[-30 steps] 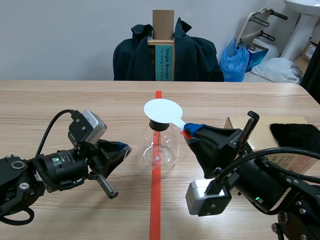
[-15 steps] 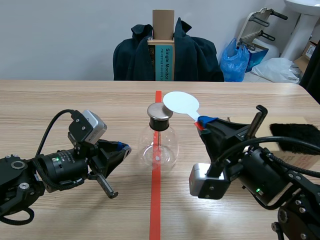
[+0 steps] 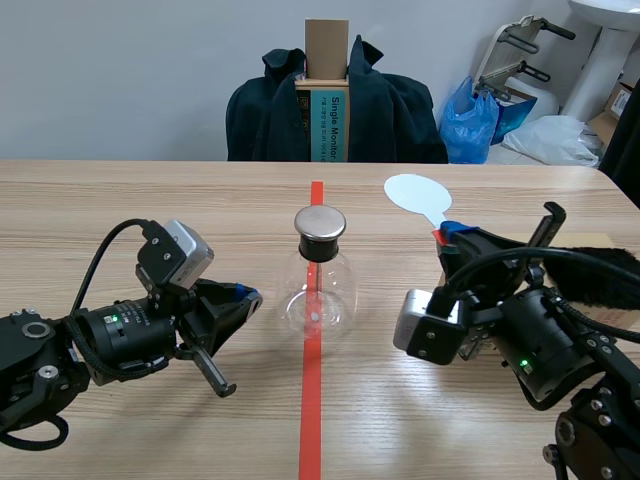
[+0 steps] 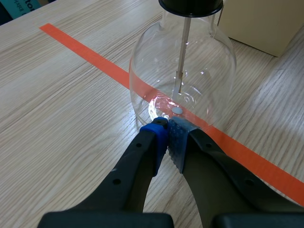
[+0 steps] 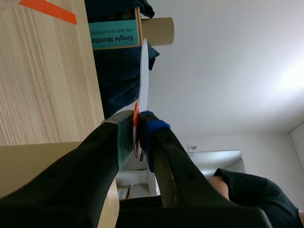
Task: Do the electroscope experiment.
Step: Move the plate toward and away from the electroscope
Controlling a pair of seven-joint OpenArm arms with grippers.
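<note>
The glass flask stands on the orange tape line at the table's middle, its silver metal cap on a black stopper and a thin rod hanging inside. The right gripper is clamped on the handle of a white paddle, which stands raised at about 2 o'clock from the flask, well clear of the cap. The left gripper lies at the flask's 9 o'clock with its pads pressed together on nothing, just short of the glass.

The likely trouble is the flask itself. Nothing holds it, so a paddle brought in too low or too fast could strike the cap and tip it. A small nudge from the closed left fingers could also slide it off the tape. The paddle is pinched only by its thin handle and may twist in the pads.

By count: one flask, one paddle, one cardboard box, one black furry cloth, one tape line, two grippers.
</note>
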